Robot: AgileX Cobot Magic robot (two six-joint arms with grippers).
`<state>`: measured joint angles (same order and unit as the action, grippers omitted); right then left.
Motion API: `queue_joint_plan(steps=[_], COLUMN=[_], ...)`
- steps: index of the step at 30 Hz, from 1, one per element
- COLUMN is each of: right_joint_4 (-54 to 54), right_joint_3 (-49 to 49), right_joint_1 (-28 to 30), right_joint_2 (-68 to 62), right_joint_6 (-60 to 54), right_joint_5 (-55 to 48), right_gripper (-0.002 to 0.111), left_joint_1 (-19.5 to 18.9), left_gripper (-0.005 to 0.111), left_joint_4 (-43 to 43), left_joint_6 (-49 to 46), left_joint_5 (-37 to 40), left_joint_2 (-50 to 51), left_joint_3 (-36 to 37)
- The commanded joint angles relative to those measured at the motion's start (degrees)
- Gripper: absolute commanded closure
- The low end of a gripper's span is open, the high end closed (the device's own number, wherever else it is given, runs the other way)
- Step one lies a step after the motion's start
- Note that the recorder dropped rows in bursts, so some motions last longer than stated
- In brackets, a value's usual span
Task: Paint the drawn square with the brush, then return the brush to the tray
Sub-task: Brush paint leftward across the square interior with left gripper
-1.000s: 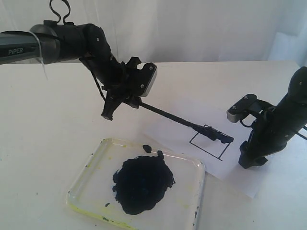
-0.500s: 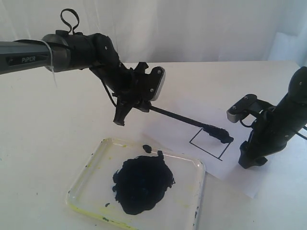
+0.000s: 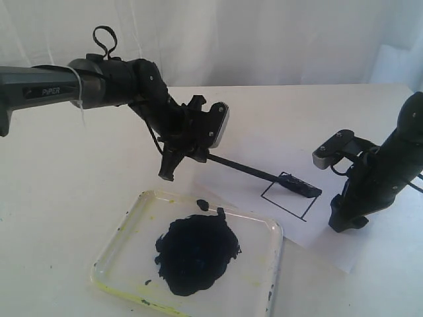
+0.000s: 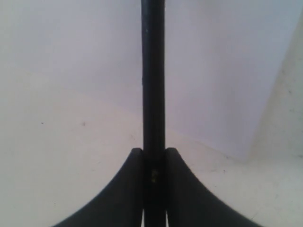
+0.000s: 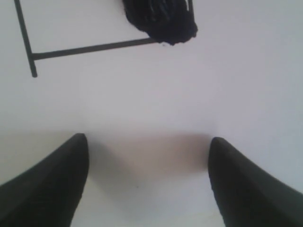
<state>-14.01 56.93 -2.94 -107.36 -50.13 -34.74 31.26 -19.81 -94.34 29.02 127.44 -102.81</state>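
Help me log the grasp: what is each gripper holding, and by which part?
The left gripper is shut on the brush, clamping its thin black handle well away from the paint-coated tip. The right gripper is open and holds nothing.

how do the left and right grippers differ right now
The left gripper is shut on the brush; the right gripper is open and holds nothing. The left gripper is raised above the table, by the tray; the right gripper is low over the paper, beside the square. Both are black.
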Motion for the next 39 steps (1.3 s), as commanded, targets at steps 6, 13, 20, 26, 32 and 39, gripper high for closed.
queue_joint_plan(steps=[6, 13, 20, 26, 32, 39], right_joint_4=[0.73, 0.73, 0.73, 0.73, 0.73, 0.73], right_joint_3=[-0.39, -0.39, -0.39, -0.39, -0.39, -0.39], right_joint_1=[0.10, 0.10, 0.10, 0.10, 0.10, 0.10], right_joint_2=[-1.30, -1.30, -1.30, -1.30, -1.30, -1.30], right_joint_6=[-0.13, -0.13, -0.13, -0.13, -0.13, -0.13], right_joint_5=[1.13, 1.13, 1.23, 1.23, 1.23, 1.23], right_gripper=[0.041, 0.041, 0.041, 0.041, 0.041, 0.042], left_joint_1=[0.30, 0.17, -0.09, -0.09, -0.30, -0.30], left_gripper=[0.107, 0.107, 0.107, 0.107, 0.107, 0.107], left_joint_4=[-0.77, -0.77, 1.37, 4.44, 4.44, 4.44], left_joint_6=[-3.97, -7.69, -9.41, -11.10, -11.10, -9.11], left_joint_5=[3.93, 3.93, 3.92, 3.92, 3.82, 0.63], left_joint_2=[-0.06, -0.06, -0.06, -0.06, -0.06, -0.06], left_joint_3=[0.08, 0.08, 0.08, 0.08, 0.08, 0.08])
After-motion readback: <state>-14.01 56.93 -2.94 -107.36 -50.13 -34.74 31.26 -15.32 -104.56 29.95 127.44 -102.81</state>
